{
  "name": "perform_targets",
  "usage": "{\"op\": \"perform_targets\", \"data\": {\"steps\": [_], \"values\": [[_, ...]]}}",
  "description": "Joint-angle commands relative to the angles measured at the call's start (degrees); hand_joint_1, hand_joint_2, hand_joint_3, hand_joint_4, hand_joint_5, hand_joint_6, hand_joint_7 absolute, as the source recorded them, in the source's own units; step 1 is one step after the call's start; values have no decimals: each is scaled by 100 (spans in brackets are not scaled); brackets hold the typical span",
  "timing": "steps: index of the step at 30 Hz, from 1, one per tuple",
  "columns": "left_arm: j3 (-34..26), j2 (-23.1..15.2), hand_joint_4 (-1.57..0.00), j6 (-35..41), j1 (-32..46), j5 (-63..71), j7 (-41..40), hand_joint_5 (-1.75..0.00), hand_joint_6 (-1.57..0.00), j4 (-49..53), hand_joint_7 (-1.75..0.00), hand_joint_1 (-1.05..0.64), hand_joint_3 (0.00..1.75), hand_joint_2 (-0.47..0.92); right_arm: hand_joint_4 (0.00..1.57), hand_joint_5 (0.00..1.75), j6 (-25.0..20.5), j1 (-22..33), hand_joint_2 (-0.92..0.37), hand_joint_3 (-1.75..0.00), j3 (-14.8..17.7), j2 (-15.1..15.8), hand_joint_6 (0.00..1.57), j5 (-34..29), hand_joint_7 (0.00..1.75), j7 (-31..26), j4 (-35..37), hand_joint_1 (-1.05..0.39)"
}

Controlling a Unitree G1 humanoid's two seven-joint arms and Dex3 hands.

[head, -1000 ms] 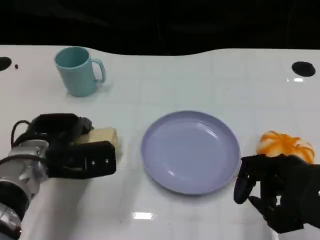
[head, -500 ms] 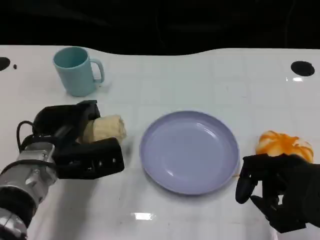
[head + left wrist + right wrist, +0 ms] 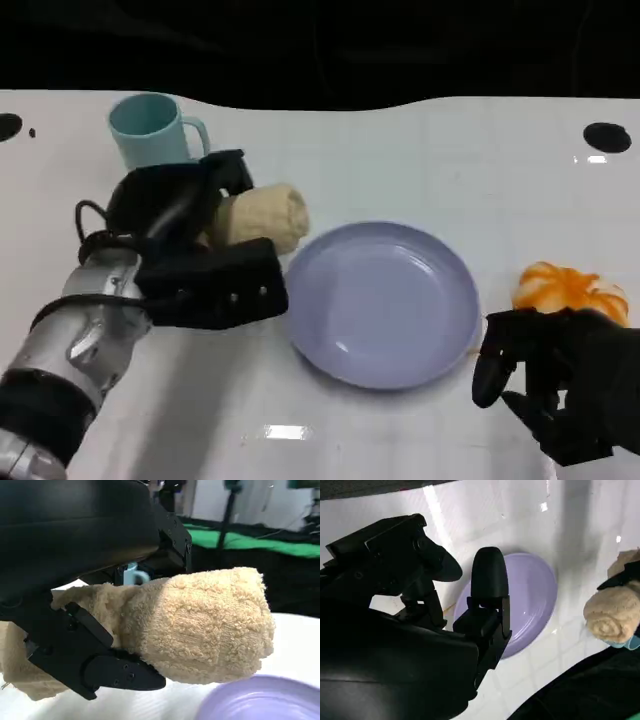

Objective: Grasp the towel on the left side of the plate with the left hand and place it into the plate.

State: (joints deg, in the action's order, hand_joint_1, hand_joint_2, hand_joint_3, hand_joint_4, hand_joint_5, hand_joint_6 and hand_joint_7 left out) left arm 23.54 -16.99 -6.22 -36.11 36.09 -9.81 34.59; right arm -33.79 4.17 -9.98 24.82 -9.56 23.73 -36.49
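From my head view, the black left hand (image 3: 190, 250) covers the near end of the rolled beige terry towel (image 3: 262, 217) and the lower part of the light blue ceramic mug (image 3: 152, 130). My black right hand (image 3: 560, 385) is cut by the picture's lower right edge and hides the near side of the orange-and-white round object (image 3: 570, 287), which I cannot identify. In my left wrist view, the lavender round plate (image 3: 265, 705) is cut off by the picture's edge.

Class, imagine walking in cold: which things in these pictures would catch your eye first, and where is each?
The left hand grips a rolled beige towel, lifted beside the left rim of the lavender plate at the table's centre. A teal mug stands behind the hand.
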Motion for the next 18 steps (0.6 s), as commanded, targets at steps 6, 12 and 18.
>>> {"op": "perform_targets", "data": {"steps": [6,12,18], "values": [[248,335,-89,197,55,192,453,-175,-63,-782,-169,-22,90,56,71,174,-37,4,-59,-104,23,55,69,21,142,19,-47,-1],[522,730,-90,316,-35,404,607,-175,-61,-870,-175,-21,90,50,71,175,-64,10,-60,-103,10,50,69,12,142,12,-82,-1],[697,1110,-90,456,-90,493,757,-175,-62,-788,-175,-20,91,50,72,175,-68,5,-60,-102,-14,49,69,5,143,15,-92,-1]]}}
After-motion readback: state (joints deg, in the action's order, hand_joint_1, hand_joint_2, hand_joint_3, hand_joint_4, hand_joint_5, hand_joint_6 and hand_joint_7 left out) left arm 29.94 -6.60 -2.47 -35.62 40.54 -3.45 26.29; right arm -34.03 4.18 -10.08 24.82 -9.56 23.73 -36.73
